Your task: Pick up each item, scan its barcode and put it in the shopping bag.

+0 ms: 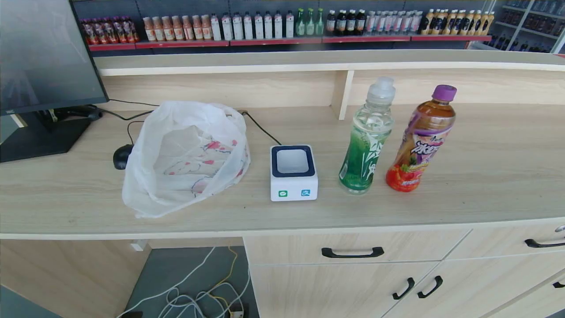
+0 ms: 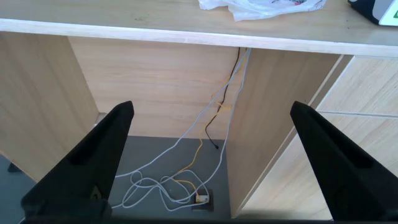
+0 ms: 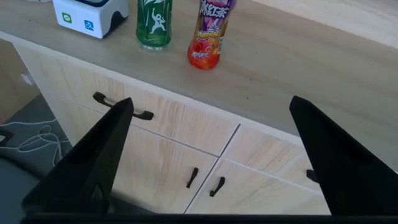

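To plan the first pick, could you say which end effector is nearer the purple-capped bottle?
Right. The right end effector hangs above counter height before the purple-capped bottle; the left end effector hangs before the shopping bag.

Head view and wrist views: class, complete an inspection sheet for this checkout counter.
Surface: light wooden counter.
Job's things: shopping bag open, left of scanner; green bottle and purple-capped bottle upright, right of it.
Clutter: mouse beside bag; monitor far left.
Grippers: left gripper and right gripper open, empty, in front of counter edge.
Cables: scanner cable runs back; loose cables on floor.
Surroundings: drink shelves behind; drawers below.
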Robot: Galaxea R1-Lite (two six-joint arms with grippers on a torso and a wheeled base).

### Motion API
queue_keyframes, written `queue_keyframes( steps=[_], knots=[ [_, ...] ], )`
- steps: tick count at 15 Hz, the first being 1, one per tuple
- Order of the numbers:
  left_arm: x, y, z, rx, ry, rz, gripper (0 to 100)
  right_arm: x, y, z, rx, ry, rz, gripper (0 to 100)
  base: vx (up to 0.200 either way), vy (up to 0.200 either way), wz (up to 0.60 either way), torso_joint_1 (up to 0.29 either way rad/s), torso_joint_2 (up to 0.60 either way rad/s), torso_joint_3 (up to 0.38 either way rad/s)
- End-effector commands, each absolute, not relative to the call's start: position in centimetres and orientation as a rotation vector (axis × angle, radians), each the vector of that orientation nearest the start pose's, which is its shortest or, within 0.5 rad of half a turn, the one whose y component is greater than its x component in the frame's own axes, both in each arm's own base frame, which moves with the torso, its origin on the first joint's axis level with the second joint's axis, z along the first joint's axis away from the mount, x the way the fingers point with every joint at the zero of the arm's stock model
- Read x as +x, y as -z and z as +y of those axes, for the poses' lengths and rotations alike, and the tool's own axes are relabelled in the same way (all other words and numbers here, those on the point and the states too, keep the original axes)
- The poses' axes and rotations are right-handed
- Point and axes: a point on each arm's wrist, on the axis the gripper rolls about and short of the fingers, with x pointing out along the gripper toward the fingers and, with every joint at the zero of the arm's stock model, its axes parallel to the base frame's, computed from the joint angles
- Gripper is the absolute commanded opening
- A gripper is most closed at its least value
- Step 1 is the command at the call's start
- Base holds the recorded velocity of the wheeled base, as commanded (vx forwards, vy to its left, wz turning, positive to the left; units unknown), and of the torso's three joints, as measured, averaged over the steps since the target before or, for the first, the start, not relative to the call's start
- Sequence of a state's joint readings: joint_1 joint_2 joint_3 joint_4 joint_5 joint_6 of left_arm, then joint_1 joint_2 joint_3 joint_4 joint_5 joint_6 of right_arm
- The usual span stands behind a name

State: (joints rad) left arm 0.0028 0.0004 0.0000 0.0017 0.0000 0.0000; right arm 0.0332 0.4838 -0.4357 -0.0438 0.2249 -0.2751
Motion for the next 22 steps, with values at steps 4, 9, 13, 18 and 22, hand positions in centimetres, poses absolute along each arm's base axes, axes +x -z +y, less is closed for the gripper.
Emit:
queue_keyframes(
  steps=[4, 9, 13, 18, 22],
  knots=[
    [-2.3, -7.5, 0.0, 0.000, -0.003, 0.002, 100, 6.9, -22.5, 1.2, -0.291, -0.331, 0.008, 100, 0.000, 0.000, 0.00, 0.000, 0.00, 0.000],
    [-2.3, -7.5, 0.0, 0.000, -0.003, 0.002, 100, 12.9, -23.3, 3.7, -0.338, -0.434, -0.034, 100, 0.000, 0.000, 0.00, 0.000, 0.00, 0.000],
    [-2.3, -7.5, 0.0, 0.000, -0.002, 0.002, 100, 15.3, -23.0, 7.1, -0.337, -0.468, -0.041, 100, 0.000, 0.000, 0.00, 0.000, 0.00, 0.000],
    [-2.3, -7.5, 0.0, 0.000, -0.003, 0.002, 100, 16.3, -23.3, 8.5, -0.307, -0.352, -0.060, 100, 0.000, 0.000, 0.00, 0.000, 0.00, 0.000],
    [-2.3, -7.5, 0.0, 0.000, -0.003, 0.002, 100, 16.1, -23.4, 8.8, -0.228, -0.245, -0.052, 100, 0.000, 0.000, 0.00, 0.000, 0.00, 0.000]
  ],
)
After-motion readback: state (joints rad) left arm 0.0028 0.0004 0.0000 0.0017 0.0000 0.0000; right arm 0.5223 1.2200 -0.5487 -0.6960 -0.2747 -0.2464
